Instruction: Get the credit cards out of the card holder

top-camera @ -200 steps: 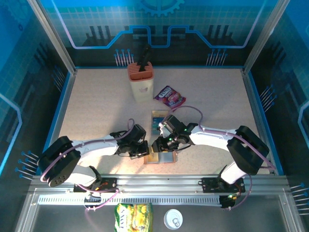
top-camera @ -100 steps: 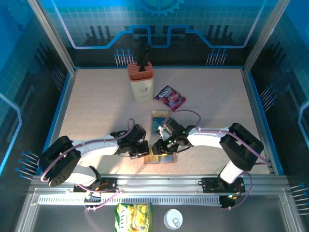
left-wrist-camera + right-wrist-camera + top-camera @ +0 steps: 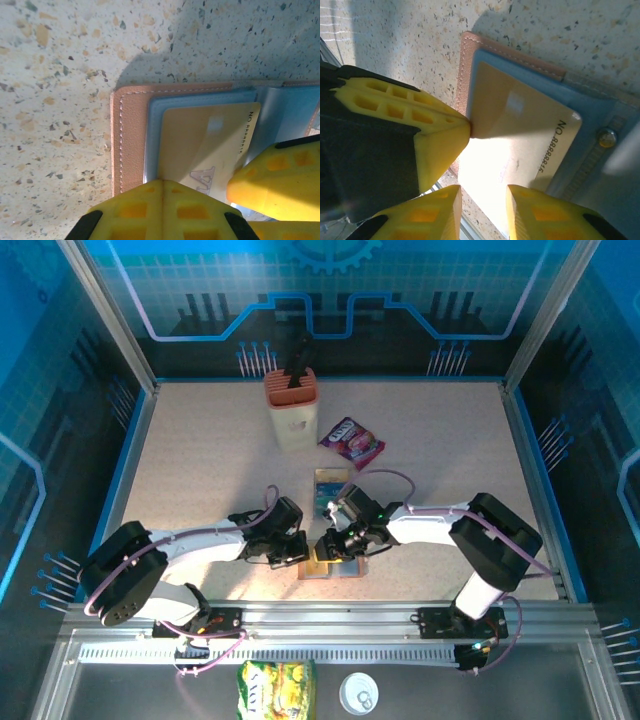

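Card holder (image 3: 127, 135) lying open on surface (image 3: 200, 460), near front edge, between my two arms. Yellowish card (image 3: 520, 130) sitting in its blue sleeve. Left pincer (image 3: 160, 200) closed, tip down on holder right at card's left edge. Right pincer (image 3: 482, 192) has fingers a bit apart over card's near edge, can't tell if it's touching. Another card (image 3: 328, 490) lies flat just beyond.

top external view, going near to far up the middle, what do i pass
green packet → card holder → loose card → snack packet
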Robot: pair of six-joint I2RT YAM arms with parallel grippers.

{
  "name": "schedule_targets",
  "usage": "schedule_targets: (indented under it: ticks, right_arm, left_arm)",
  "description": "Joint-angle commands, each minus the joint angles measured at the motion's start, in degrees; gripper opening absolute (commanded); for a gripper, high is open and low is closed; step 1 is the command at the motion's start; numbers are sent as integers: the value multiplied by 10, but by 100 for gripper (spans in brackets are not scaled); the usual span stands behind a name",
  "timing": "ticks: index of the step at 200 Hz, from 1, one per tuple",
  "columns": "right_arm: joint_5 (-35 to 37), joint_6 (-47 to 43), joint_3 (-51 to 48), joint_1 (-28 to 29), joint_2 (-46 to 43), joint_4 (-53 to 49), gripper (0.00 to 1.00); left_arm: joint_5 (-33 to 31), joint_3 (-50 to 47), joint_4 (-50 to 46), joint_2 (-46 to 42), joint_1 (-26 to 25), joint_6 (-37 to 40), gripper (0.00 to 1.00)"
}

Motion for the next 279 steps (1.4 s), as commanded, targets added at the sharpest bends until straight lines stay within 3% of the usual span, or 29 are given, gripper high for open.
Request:
schedule_targets:
  ticks: [1,46,175,279]
  right_arm:
    - [-5,1,-5,-1,10,-1,34]
    - [37,-17,-2,-1,-10,-63,39]
    - [35,-17,12,-1,-56,-84,40]
    - [14,-8,26,-2,-25,-50,40]
  left_arm:
    - [-5,-4,-30,-3,-4,5,0]
    - [-6,-5,-32,-3,-4,7,0]
    - [-9,17,-54,-58,-3,11,3]
    - [-4,-10,-23,-1,-3,11,0]
